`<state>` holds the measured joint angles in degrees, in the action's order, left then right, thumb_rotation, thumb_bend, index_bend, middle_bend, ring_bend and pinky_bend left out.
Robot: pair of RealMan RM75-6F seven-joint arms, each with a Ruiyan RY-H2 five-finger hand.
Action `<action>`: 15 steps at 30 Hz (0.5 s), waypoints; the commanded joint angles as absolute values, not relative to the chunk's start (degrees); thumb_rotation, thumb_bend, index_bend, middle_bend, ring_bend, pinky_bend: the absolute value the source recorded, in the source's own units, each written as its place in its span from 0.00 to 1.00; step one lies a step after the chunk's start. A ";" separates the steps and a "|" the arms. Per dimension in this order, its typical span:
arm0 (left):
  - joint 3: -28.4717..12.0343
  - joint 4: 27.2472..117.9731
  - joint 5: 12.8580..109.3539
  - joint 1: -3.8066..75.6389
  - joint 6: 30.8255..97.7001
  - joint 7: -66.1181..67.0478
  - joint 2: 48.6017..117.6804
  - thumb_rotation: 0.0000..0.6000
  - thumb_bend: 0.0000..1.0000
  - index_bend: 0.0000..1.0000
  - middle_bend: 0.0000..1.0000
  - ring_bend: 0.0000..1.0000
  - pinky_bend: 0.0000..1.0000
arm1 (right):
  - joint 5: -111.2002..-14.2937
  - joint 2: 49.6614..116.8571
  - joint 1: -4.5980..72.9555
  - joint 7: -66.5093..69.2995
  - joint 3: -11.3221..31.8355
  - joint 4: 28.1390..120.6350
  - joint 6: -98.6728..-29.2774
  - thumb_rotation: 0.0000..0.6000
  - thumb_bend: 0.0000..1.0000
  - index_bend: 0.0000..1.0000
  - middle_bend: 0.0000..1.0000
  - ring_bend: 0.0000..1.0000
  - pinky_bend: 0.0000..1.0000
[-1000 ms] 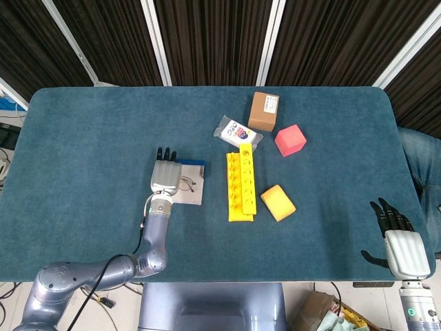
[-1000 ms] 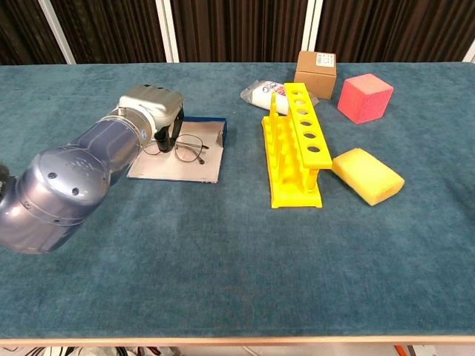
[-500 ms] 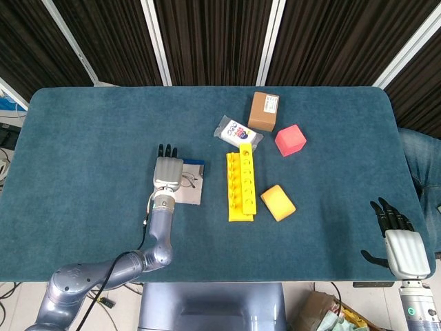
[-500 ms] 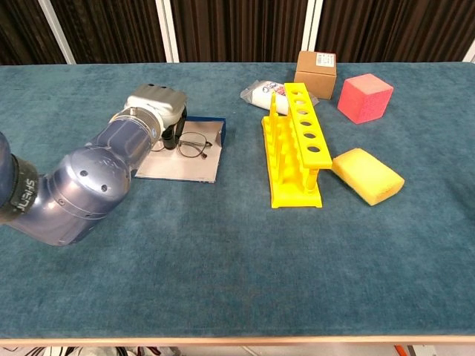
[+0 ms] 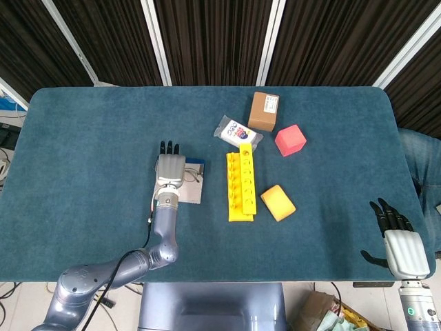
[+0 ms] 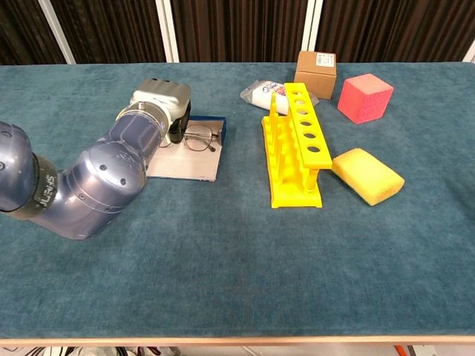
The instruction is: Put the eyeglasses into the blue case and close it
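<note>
The blue case [image 5: 193, 193] [image 6: 194, 166] lies open and flat on the table left of centre, its grey lining up and its blue edge at the far side. My left hand [image 5: 169, 169] [image 6: 162, 97] hangs over the case's far left part, fingers pointing away from me. It pinches the thin-framed eyeglasses [image 5: 192, 176] [image 6: 199, 139] by their bridge, just above the lining near the blue edge. My right hand [image 5: 401, 243] hovers over the table's front right corner, fingers spread and holding nothing.
A yellow tube rack [image 5: 241, 186] [image 6: 295, 144] stands just right of the case. A yellow sponge [image 5: 278, 202], a pink cube [image 5: 290, 140], a cardboard box [image 5: 263, 111] and a white packet [image 5: 239, 132] lie around the rack's right and far sides.
My left hand has moved away from me and slightly right over the case, carrying the eyeglasses toward the blue far edge. The right hand has stayed still.
</note>
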<state>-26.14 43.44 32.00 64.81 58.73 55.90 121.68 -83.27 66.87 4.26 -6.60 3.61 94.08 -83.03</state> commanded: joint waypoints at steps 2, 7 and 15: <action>-26.94 41.74 32.36 65.50 58.85 55.59 122.66 1.00 0.45 0.56 0.13 0.00 0.00 | -83.15 66.86 4.26 -6.61 3.62 94.09 -82.96 1.00 0.12 0.00 0.00 0.11 0.19; -27.94 39.05 32.14 66.12 58.53 55.93 123.93 1.00 0.45 0.56 0.13 0.00 0.00 | -83.03 66.77 4.28 -6.63 3.62 94.18 -82.85 1.00 0.12 0.00 0.00 0.11 0.19; -29.10 36.03 32.50 66.74 58.24 55.80 125.41 1.00 0.45 0.40 0.12 0.00 0.00 | -83.03 66.81 4.30 -6.69 3.66 94.11 -82.90 1.00 0.12 0.00 0.00 0.11 0.19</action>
<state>-29.02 36.13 32.44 66.70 58.30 55.72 125.30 -83.03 66.81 4.30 -6.69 3.67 94.11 -82.90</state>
